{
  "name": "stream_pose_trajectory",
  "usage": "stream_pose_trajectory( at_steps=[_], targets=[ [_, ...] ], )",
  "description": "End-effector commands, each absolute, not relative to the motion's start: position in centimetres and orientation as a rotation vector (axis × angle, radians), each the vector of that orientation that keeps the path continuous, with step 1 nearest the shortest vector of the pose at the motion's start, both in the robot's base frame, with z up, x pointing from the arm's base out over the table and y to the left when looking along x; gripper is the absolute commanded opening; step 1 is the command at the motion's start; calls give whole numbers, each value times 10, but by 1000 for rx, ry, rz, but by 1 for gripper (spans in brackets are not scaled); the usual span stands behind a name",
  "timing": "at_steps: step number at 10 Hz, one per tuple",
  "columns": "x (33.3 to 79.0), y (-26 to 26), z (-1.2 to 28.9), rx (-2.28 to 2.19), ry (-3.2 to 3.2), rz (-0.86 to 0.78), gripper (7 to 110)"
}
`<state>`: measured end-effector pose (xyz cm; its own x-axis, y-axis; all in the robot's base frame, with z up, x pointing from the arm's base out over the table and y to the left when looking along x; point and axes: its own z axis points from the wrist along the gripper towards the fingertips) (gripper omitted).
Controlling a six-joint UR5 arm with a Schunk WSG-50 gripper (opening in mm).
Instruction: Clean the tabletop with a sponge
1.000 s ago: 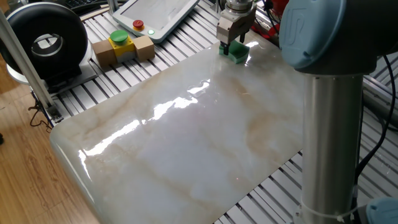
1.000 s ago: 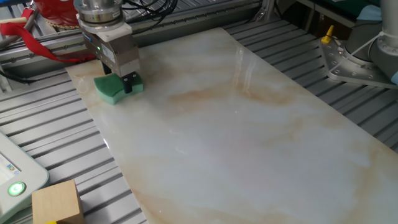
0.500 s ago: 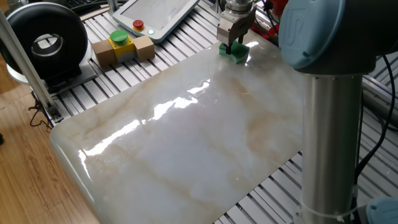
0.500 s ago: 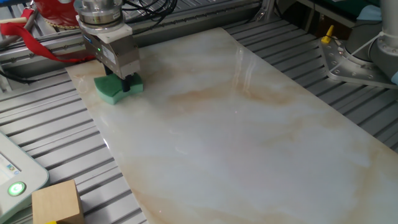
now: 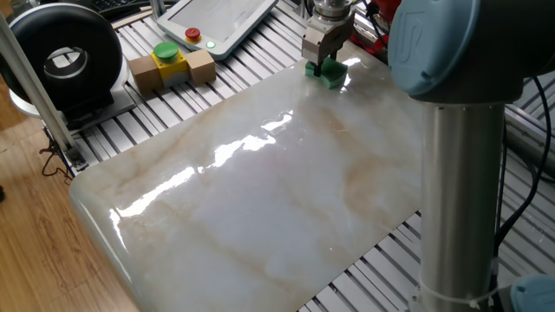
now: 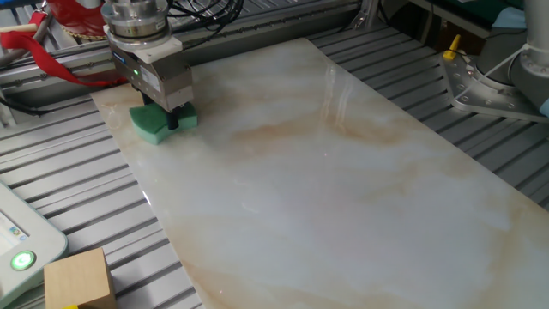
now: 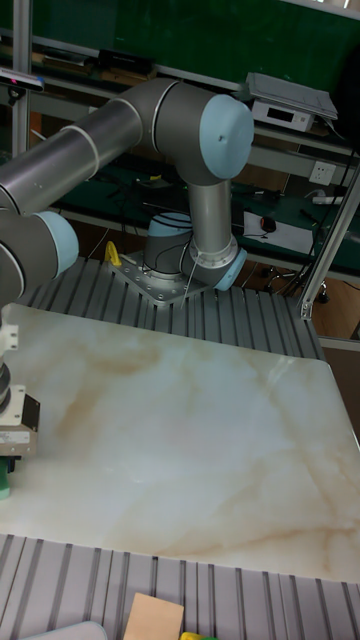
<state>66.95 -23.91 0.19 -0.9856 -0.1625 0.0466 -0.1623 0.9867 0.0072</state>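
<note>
The small green sponge [image 5: 331, 74] lies on the far corner of the marble tabletop [image 5: 260, 191]. My gripper [image 5: 322, 63] stands upright over it, fingers pinched on the sponge's middle and pressing it onto the slab. In the other fixed view the sponge [image 6: 155, 125] sticks out to the left of the gripper [image 6: 174, 119], close to the edge of the tabletop [image 6: 343, 189]. The tall fixed view shows the gripper [image 7: 12, 442] at the left border, a green sliver of sponge [image 7: 5, 483] under it, and the tabletop [image 7: 180, 430].
Two wooden blocks with a yellow-and-green button [image 5: 169, 62] between them and a white pendant [image 5: 217, 22] lie on the ribbed frame beyond the slab. A black round device [image 5: 61, 56] stands at the left. The arm's grey column [image 5: 460, 173] rises at the right. Red cloth [image 6: 77, 17] sits behind the gripper.
The gripper's fingers have drawn together on the sponge, which now looks squeezed at its middle. The gripper has come down slightly.
</note>
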Motion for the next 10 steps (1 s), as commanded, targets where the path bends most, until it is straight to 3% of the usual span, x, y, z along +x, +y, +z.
stream_pose_trajectory(
  at_steps=[1,2,6,7,10],
  targets=[
    [671,-238,3,253,-3092,-23,66],
    [670,-238,3,241,-3088,-23,44],
    [673,-244,6,186,-3101,24,44],
    [673,-243,6,182,-3104,15,7],
    [673,-241,12,197,-3108,-11,7]
  ],
)
